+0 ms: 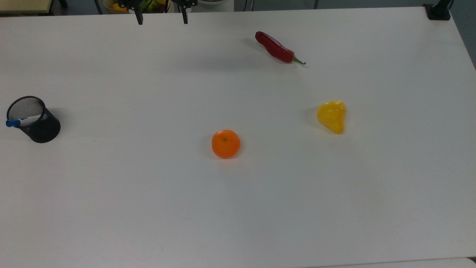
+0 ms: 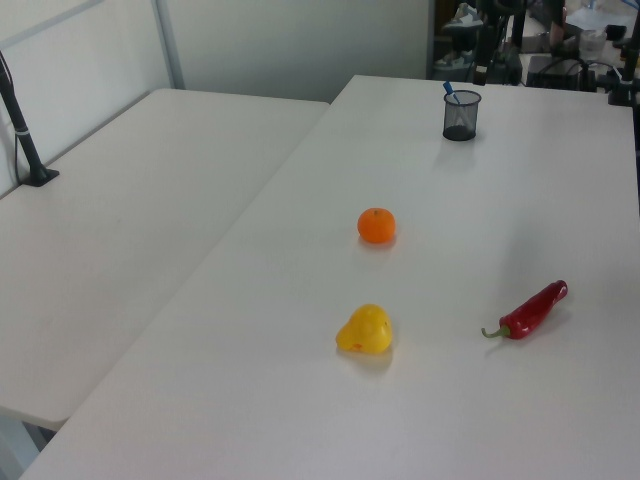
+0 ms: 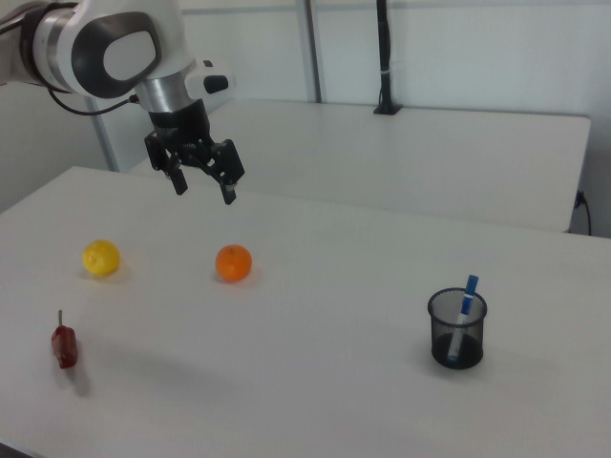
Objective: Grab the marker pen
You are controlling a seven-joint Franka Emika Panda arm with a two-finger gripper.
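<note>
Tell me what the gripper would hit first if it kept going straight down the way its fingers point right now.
Most likely bare table. The open gripper points down, tilted slightly, high above the surface. The orange sits nearby, but seemingly off that line; depth is unclear. The marker pen stands far off in its mesh cup.

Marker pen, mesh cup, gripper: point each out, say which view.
marker pen [image 1: 13,123]: top view, on its blue cap poking past the cup rim.
black mesh pen cup [image 3: 456,336]: right view, on its outer wall.
gripper [image 3: 203,190]: right view, midway between the open fingers' tips.
</note>
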